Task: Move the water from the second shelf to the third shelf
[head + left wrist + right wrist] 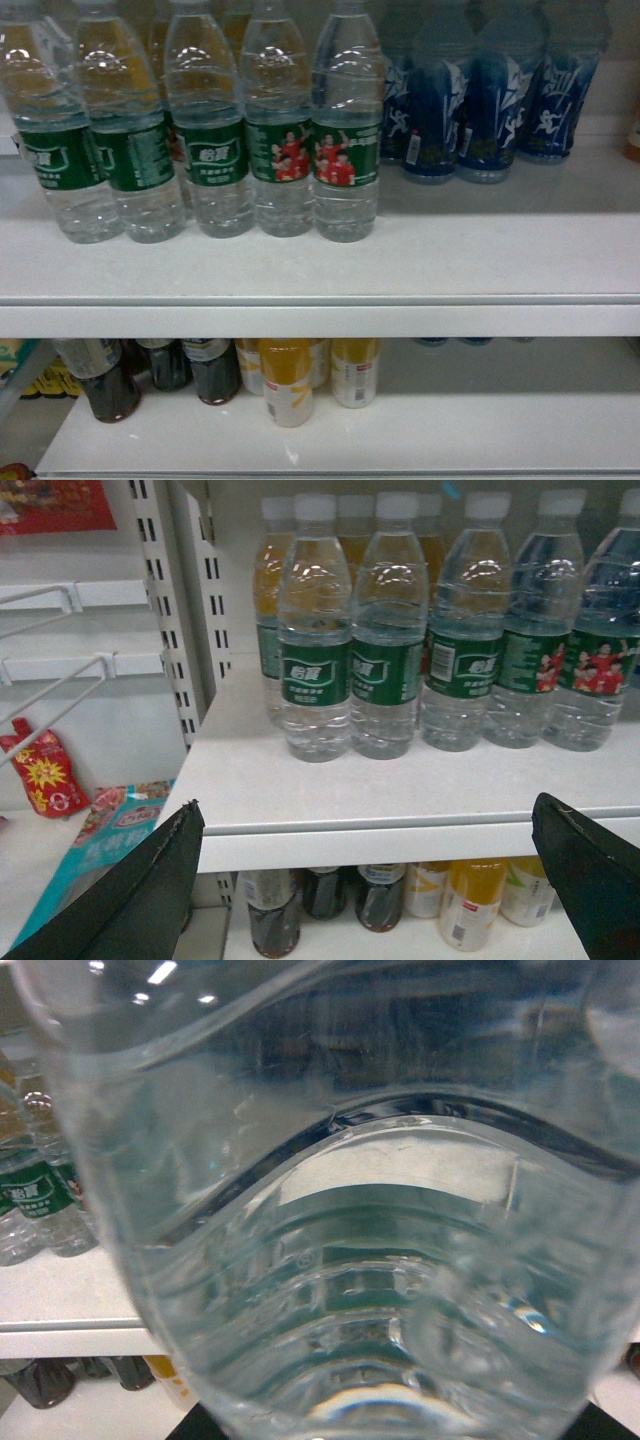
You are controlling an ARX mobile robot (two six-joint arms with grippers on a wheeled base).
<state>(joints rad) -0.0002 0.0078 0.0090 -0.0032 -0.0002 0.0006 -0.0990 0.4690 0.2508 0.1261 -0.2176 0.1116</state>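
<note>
My left claw [365,808] hangs spread wide and empty in front of the shelf edge, one dark finger at 8 o'clock of its wrist view and the other at 4 o'clock. My right claw I cannot judge: its camera is filled by the clear ribbed wall of one water bottle [340,1260] pressed close, and only dark fingertips show at the bottom edge, one on each side, so whether I have it clamped I cannot tell. The rest of the water stands upright in a row [215,140] on the second shelf [320,265], from 9 to 12 o'clock in the head view, with blue bottles [480,100] at 1 o'clock. The board below [480,420], at 6 o'clock and holding dark cola bottles [110,385] and yellow drinks [287,385], I take for the third shelf. I expect a full bottle to be fairly heavy for my wrist, its thin wall to yield under squeeze, and the smooth plastic to slip. I would take hold across the ribbed body just beneath the green label, where the ridges stiffen it, squeezing only moderately and keeping it upright so the weight does not swing.
</note>
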